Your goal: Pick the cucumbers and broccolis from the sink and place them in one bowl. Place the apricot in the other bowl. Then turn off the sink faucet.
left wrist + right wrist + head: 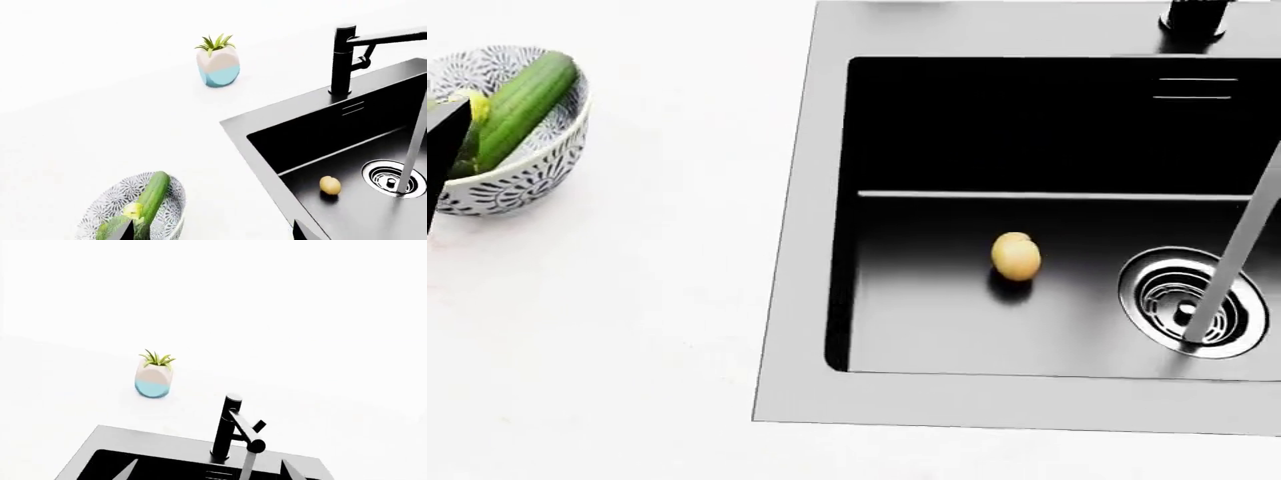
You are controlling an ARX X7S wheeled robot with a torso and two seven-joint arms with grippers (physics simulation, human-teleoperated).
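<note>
A dark green cucumber point(523, 100) and a broccoli floret point(474, 106) lie in a blue-patterned bowl point(521, 180) on the white counter left of the sink point(794, 250). The left wrist view also shows the cucumber point(152, 194), the broccoli point(132, 210) and the bowl point(170, 210). The apricot point(1016, 255) lies on the basin floor beside the drain point(1154, 300), and also shows in the left wrist view point(329, 185). The black faucet point(343, 60) runs a stream of water point(1228, 260) onto the drain. My left gripper point(212, 235) is open and empty, between bowl and sink. My right gripper point(208, 475) is open and empty, facing the faucet point(227, 432). The plain white bowl is out of view.
A small potted plant point(217, 62) in a white-and-blue pot stands on the counter behind, left of the faucet; it also shows in the right wrist view point(154, 375). White counter surrounds the sink's grey rim point(253, 135).
</note>
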